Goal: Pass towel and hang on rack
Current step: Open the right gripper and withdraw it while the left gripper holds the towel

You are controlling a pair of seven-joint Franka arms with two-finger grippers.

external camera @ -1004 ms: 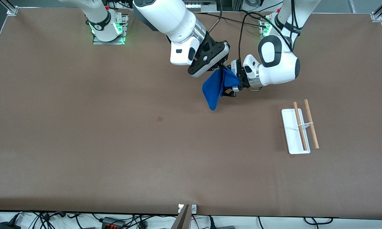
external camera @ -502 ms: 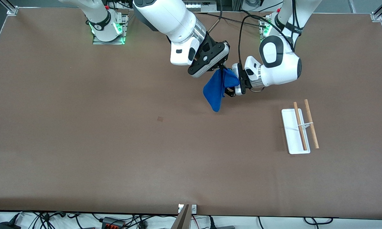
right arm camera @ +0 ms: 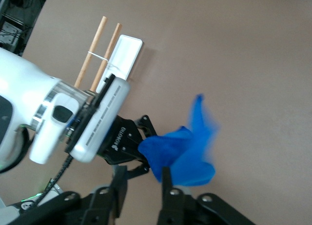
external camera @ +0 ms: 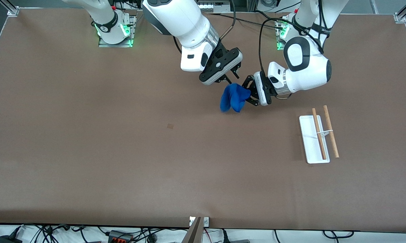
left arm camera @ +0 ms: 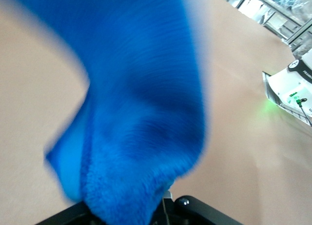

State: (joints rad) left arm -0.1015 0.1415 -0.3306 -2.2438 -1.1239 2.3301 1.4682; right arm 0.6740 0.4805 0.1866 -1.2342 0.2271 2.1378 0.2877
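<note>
The rack [external camera: 313, 139] is the only thing standing on the table [external camera: 122, 162]. It sits toward the left arm's end, a white base with two wooden rods [external camera: 330, 131] running side by side above it on a thin white frame. Nothing hangs on the rods and the base is bare. In the right wrist view the rack [right arm camera: 124, 50] shows past the left arm's white wrist.

Farther from the front camera, over the middle of the table, the towel [external camera: 233, 97] hangs in the air as a bunched blue wad. The left gripper [external camera: 249, 93] has its fingers closed on the towel's edge; in the left wrist view the blue cloth [left arm camera: 141, 117] fills most of the frame and runs down into the black gripper body. The right wrist view shows the left gripper [right arm camera: 141, 152] pinching the towel [right arm camera: 183, 154] from the side.

The right gripper [external camera: 231, 77] hovers just above the towel, apart from it. Its fingers [right arm camera: 166, 178] stand spread in the right wrist view, with no cloth between them.

The table is a plain brown sheet with one small dark mark [external camera: 170, 126]. Cables [external camera: 122, 234] lie along the floor at the camera's edge, and green lights [external camera: 125, 32] glow at the arm bases.
</note>
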